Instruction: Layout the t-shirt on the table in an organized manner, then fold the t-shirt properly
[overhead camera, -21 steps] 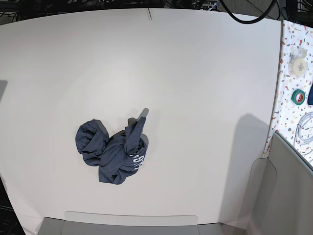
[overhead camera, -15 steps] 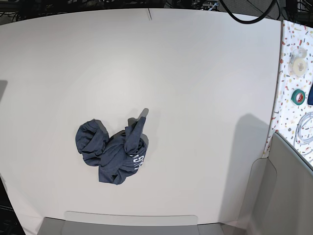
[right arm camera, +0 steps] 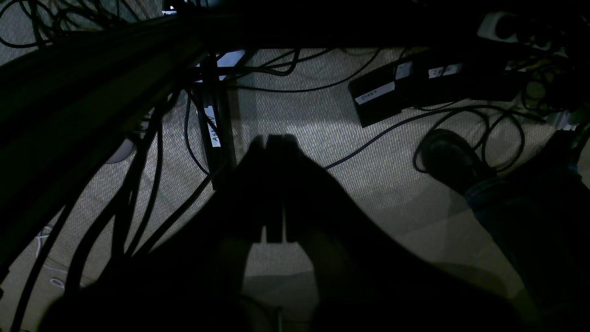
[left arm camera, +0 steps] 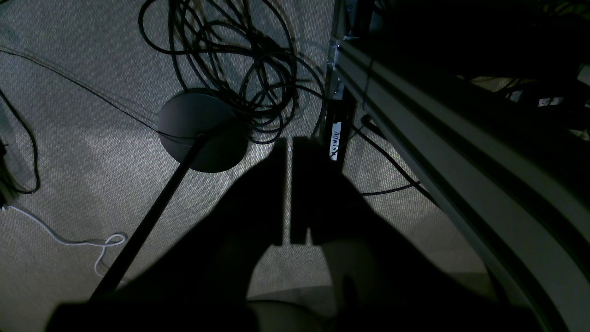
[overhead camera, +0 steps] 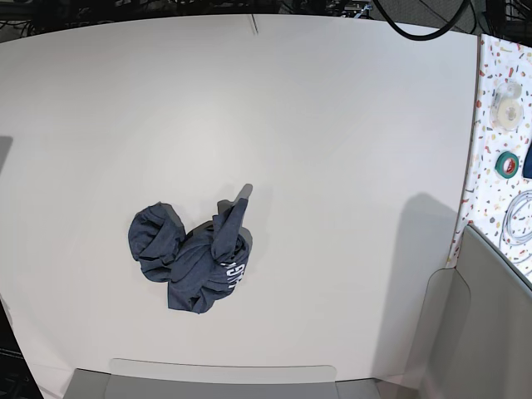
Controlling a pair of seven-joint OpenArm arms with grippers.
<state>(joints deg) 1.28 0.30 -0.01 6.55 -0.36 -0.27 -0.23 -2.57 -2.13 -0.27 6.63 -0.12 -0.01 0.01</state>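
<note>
- Hanging below table level, left gripper (left arm camera: 292,193) and right gripper (right arm camera: 274,189) point at the carpet, jaws pressed together, holding nothing.
- A tag at the left gripper's 1 o'clock reads "ASIMOV" (left arm camera: 335,139).
- The t-shirt (overhead camera: 189,256) lies crumpled toward 7 o'clock on the table (overhead camera: 332,125).

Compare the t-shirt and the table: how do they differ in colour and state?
The t-shirt is dark navy with white lettering; the table is plain matte white. The t-shirt lies crumpled in a small heap; the table is flat and far wider. Neither is touched by an arm.
</note>
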